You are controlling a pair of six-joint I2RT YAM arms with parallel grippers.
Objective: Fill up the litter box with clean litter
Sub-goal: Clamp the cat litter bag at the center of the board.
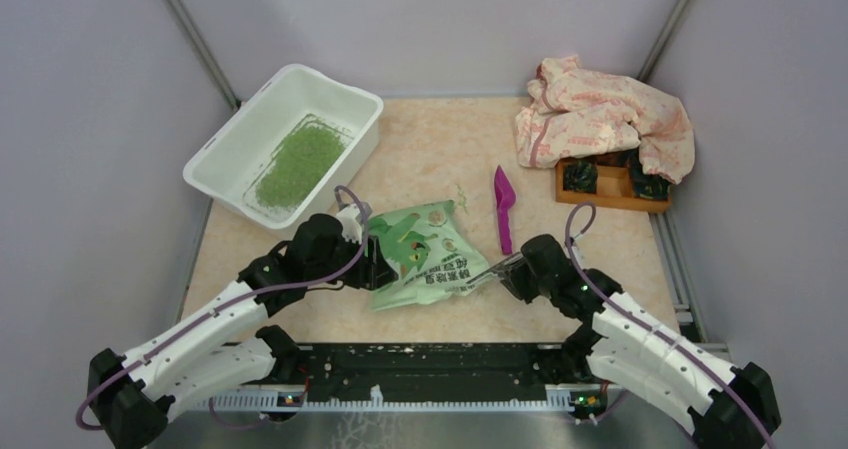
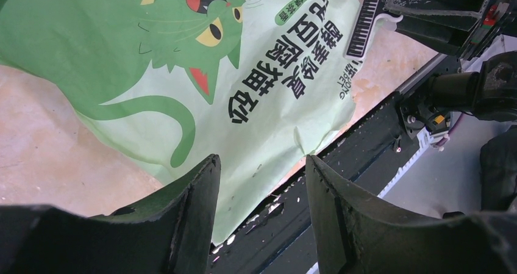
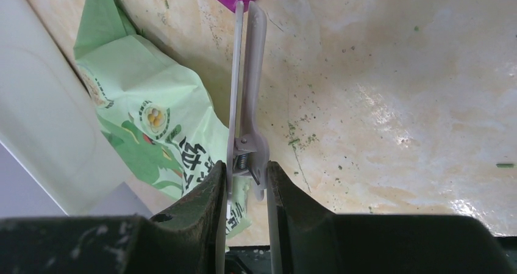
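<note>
- Top external view is showing the table (image 1: 440, 149) carrying everything, with the litter box (image 1: 243, 127) sitting at its far left corner.
- That tub is resting mouth up, its long axis running diagonally from the near left toward the far right.
- It is looking like stiff, light plastic that is likely to slide on the smooth top. The flared rim along a long side is offering the surest hold.
- A printed bag (image 1: 425, 254) is lying flat by the middle of the near edge, between the two grippers. Its film is looking soft and crinkly, so it is probably going to sag when lifted.
- The left gripper (image 2: 262, 164) is hovering at the bag's left edge with its fingers standing moderately apart and clamping nothing. The bag's border is showing through the gap.
- The right gripper (image 3: 245, 170) is pinching a slim spring clip (image 3: 247, 72) near its hinge. The clip's closed blades are pointing away from the wrist toward a purple scoop (image 1: 503, 209).
- The clean litter (image 1: 298, 164) is lying on the tub's floor as a long patch, nearer the right-hand long wall and stretching along the tub's axis.
- Those granules are looking loose and free-flowing, so pinching is promising nothing. Pouring or scooping is seeming the way to move them.
</note>
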